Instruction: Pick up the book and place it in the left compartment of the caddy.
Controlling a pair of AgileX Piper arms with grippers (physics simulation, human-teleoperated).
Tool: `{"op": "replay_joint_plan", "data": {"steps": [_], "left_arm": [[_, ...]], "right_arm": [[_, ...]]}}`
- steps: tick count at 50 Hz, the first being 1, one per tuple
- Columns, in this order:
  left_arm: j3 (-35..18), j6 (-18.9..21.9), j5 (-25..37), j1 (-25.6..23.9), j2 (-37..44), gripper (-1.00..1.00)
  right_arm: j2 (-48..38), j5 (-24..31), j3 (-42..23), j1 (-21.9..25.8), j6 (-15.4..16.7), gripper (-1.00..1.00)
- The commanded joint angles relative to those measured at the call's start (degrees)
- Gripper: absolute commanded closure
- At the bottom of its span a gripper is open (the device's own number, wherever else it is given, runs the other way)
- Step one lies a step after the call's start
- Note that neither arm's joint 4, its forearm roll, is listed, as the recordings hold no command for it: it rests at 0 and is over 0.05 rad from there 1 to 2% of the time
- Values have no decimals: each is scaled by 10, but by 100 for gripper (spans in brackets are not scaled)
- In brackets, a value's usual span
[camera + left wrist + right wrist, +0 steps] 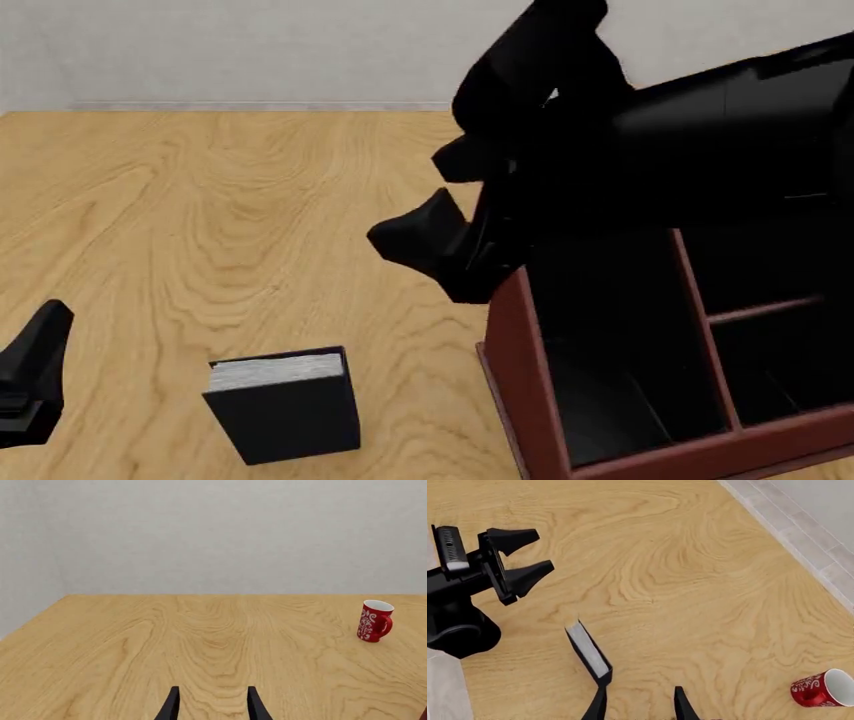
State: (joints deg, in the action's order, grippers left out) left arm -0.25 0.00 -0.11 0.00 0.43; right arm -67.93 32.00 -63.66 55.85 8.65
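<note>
simulated tabletop test scene, bare wooden table (200, 640), plain grey wall (213, 530), flat rendered surfaces

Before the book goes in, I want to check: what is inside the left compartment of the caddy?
In the left compartment of the caddy, only black lining shows in its near part. The right arm covers its far end, so that part cannot be checked.

One book (284, 405), one caddy (527, 380), one red-and-white cup (374, 620), one wooden table (200, 220), and two grippers: left gripper (527, 555), right gripper (639, 707).
</note>
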Motion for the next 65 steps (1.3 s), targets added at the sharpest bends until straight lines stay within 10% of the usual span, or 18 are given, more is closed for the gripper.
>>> {"op": "replay_joint_plan", "data": {"steps": [1, 65], "left_arm": [[0, 0, 0, 0, 0, -100], [0, 0, 0, 0, 0, -100]], "right_arm": [[-44, 45, -51, -3, 15, -100], [-204, 100, -173, 3, 50, -100]]}}
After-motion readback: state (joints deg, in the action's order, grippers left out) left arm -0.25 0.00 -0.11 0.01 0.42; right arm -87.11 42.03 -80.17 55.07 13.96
